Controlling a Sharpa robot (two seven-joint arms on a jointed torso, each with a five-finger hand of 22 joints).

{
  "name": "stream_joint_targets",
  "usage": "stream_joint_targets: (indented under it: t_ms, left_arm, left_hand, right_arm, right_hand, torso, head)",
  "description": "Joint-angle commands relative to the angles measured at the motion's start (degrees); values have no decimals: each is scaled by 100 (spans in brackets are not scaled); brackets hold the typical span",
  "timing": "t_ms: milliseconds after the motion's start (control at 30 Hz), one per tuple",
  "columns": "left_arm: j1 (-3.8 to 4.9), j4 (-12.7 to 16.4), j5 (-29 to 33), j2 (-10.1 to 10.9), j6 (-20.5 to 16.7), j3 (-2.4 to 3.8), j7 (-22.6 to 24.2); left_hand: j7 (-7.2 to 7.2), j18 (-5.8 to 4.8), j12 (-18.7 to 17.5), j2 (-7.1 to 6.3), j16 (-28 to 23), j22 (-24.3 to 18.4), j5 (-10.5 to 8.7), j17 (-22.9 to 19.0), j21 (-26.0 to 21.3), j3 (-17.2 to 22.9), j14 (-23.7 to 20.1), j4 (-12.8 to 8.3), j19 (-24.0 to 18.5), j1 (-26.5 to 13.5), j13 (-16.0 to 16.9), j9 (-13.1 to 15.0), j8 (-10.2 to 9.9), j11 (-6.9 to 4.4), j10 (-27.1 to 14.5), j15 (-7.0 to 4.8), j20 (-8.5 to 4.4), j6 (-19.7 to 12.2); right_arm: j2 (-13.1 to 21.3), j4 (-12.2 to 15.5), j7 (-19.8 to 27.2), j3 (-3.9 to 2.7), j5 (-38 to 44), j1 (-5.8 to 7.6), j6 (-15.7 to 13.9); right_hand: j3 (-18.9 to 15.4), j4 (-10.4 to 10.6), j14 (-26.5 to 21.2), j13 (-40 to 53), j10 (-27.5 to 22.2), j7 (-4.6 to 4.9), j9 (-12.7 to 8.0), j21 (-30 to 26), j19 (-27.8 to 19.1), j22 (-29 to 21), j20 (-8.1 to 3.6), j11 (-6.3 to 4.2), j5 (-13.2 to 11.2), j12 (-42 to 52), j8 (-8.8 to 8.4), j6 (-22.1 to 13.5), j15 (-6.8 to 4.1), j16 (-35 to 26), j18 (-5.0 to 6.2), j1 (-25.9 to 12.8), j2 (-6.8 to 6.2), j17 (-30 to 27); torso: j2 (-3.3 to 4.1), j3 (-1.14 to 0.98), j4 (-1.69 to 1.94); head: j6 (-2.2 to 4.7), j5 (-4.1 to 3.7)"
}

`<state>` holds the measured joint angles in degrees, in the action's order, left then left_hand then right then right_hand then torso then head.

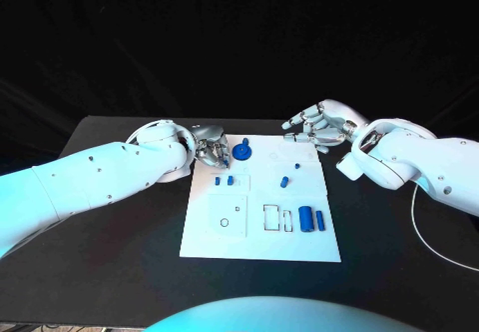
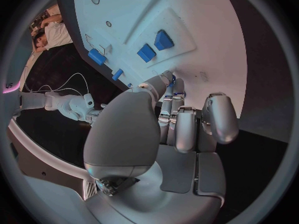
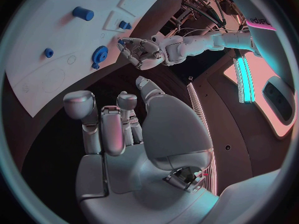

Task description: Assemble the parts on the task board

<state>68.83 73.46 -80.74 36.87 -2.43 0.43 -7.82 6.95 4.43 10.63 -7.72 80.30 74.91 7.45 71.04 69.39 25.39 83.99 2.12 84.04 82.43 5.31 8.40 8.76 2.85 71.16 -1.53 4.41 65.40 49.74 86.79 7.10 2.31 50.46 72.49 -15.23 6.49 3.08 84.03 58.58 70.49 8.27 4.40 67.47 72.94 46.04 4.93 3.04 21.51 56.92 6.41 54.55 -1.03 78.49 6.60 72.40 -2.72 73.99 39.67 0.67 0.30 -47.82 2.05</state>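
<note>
Fingers of both silver hands sit at the far end of the white task board [image 1: 259, 228], but the parts lie closer in, so the account starts there. Nearest the robot, two blue cylinders [image 1: 312, 220] lie side by side near the board's right edge, just beside a pair of narrow outlined slots. Farther up the board, two small blue blocks [image 1: 223, 180] sit side by side left of the middle, and a short blue peg [image 1: 284, 182] lies to their right. Beyond these, a round blue gear-like wheel [image 1: 244, 151] stands close to the far edge. The left hand [image 1: 212, 153] hangs right beside that wheel with its fingers [image 2: 171, 92] curled close together; the wrist view shows a sliver of blue at the fingertips, though whether they actually pinch anything cannot be told. The right hand [image 1: 320, 126] hovers past the board's far right corner, fingers loosely apart and holding nothing. All the parts look like small, rigid plastic: probably light, hard and smooth, so liable to slip or roll. The cylinders seem best pinched across their round sides at mid-length, the wheel by its rim.
</note>
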Motion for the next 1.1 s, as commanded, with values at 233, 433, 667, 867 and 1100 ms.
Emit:
stream_joint_targets:
  t_ms: [233, 433, 667, 867, 1100]
  left_arm:
    - [-29, -8, 3, -48, 111, -10, 68]
    - [-33, -17, 3, -59, 142, -11, 49]
    - [-34, -52, -16, -83, 209, -11, 14]
    - [-39, -83, -89, -113, 291, -12, -7]
    - [-43, -97, -108, -120, 366, -12, -34]
  left_hand:
    - [-6, -55, -32, 5, -19, 489, -6, -8, 31, 43, 239, -2, 218, -46, 9, 4, -1, -7, 44, -28, -54, 45]
    - [-6, -55, -33, 6, -20, 488, -6, -9, 28, 44, 239, -3, 218, -47, 10, 4, -2, -8, 45, -28, -54, 46]
    - [-6, -54, -35, 6, -20, 487, -6, -10, 25, 45, 239, -4, 217, -47, 10, 4, -2, -8, 47, -28, -54, 47]
    - [-6, -52, -37, 7, -20, 483, -6, -10, 16, 47, 239, -6, 215, -48, 11, 4, -3, -8, 49, -28, -54, 49]
    - [-7, -52, -40, 12, -15, 484, -7, -1, 17, 52, 241, -9, 214, -47, 12, 5, -3, -9, 52, -29, -54, 52]
  right_arm:
    - [-7, 0, 53, -1, 25, -4, 63]
    - [-11, -2, 53, -1, 26, -4, 66]
    - [-11, -1, 55, -1, 27, -4, 67]
    - [-14, -2, 59, -1, 27, -4, 69]
    - [-11, -1, 58, -1, 27, -5, 70]
  right_hand:
    - [-9, 1, 272, 5, -23, 4, -8, -39, -14, -2, -39, 7, 26, 19, 22, 20, -35, -16, 115, 21, 25, 7]
    - [-9, 1, 272, 5, -23, 4, -8, -39, -14, -2, -39, 7, 26, 19, 22, 20, -35, -16, 115, 21, 25, 7]
    - [-9, 1, 272, 5, -23, 4, -8, -39, -14, -2, -39, 7, 26, 19, 22, 20, -35, -16, 115, 21, 25, 7]
    - [-9, 1, 272, 5, -23, 4, -8, -39, -14, -2, -39, 7, 26, 19, 22, 20, -35, -16, 115, 21, 25, 7]
    - [-9, 1, 272, 5, -23, 4, -8, -39, -14, -2, -39, 7, 26, 19, 22, 20, -35, -16, 115, 21, 25, 7]
  torso:
    - [1, 4, 2]
    - [0, 3, 1]
    - [-4, 4, 3]
    - [2, 4, -6]
    - [-1, 4, 6]
  head:
    - [-9, -4]
    - [-14, -5]
    - [-16, -3]
    - [-21, -4]
    - [-37, -16]
